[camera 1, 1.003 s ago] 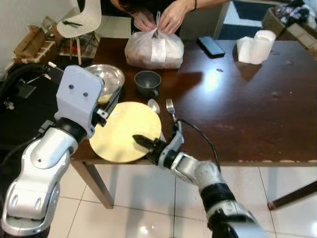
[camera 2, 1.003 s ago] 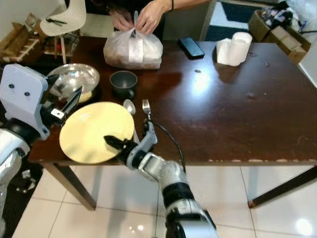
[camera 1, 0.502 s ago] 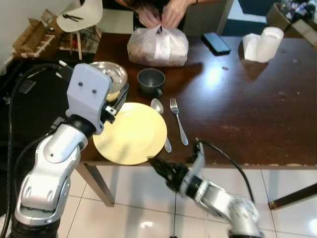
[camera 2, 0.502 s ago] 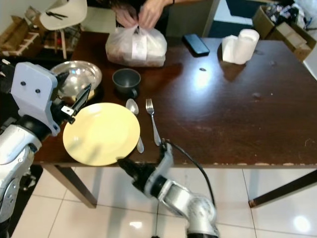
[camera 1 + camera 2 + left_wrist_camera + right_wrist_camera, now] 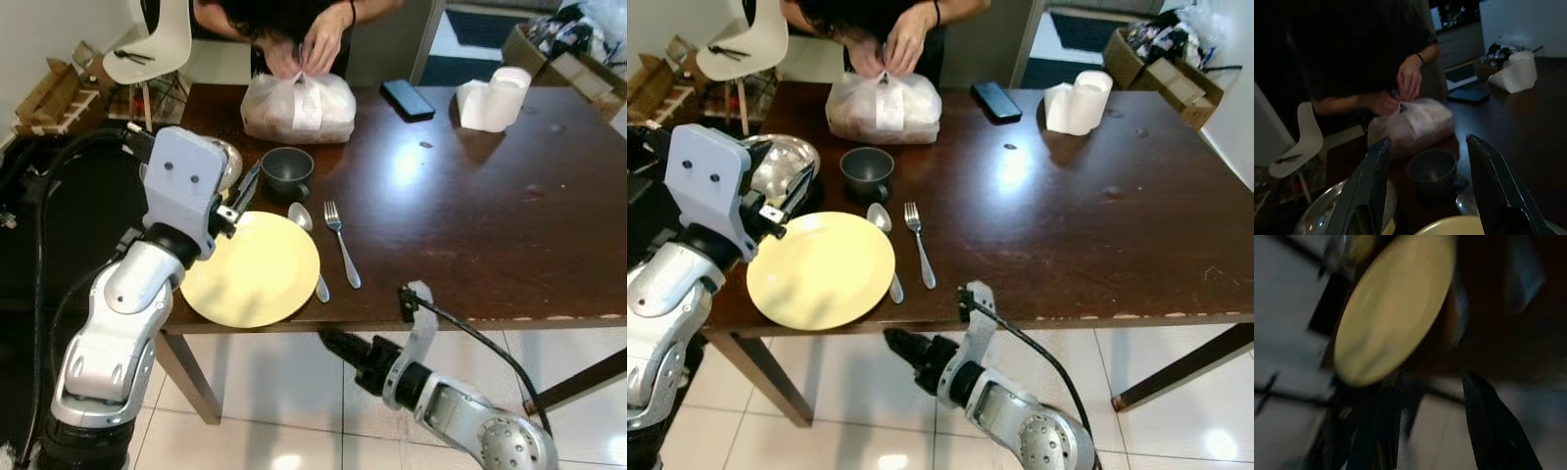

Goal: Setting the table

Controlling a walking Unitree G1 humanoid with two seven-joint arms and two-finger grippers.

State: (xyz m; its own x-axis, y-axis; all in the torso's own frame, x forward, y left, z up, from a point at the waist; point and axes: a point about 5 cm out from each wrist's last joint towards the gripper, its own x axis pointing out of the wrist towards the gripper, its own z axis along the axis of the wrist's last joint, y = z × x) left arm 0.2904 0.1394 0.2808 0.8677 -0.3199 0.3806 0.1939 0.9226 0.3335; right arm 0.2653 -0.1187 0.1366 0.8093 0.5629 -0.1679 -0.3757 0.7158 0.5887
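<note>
Yellow plate (image 5: 251, 269) lies at the near left corner of the dark wooden surface (image 5: 470, 206), its rim reaching the front edge or a little past it. Just beside it on the right lie a spoon (image 5: 307, 235) and a fork (image 5: 340, 245), and behind them stands a dark cup (image 5: 286, 168). A shiny metal bowl (image 5: 774, 166) sits at the left edge. At the far side a person's hands (image 5: 315, 49) work at the knot of a white plastic bag (image 5: 297, 103); a phone (image 5: 408, 98) and a paper roll (image 5: 495, 96) lie further right.

Left end effector (image 5: 1427, 188) hovers over the plate's far left rim, its fingers (image 5: 1369, 183) spread apart and holding nothing. Right end effector (image 5: 343, 348) hangs in front of the front edge, to the right of the plate and clear of the surface; its fingers look spread in the blurred wrist view, and empty.

My worry is that plate. With so little of the surface in front of it, a nudge from the left arm or a brush from the right one could tip it to the tiled floor (image 5: 284, 421). The left arm also stands close to the metal bowl and the cup, so a careless swing could knock either.

Open room lies to the right, where the surface is bare from the fork to the far corner.
</note>
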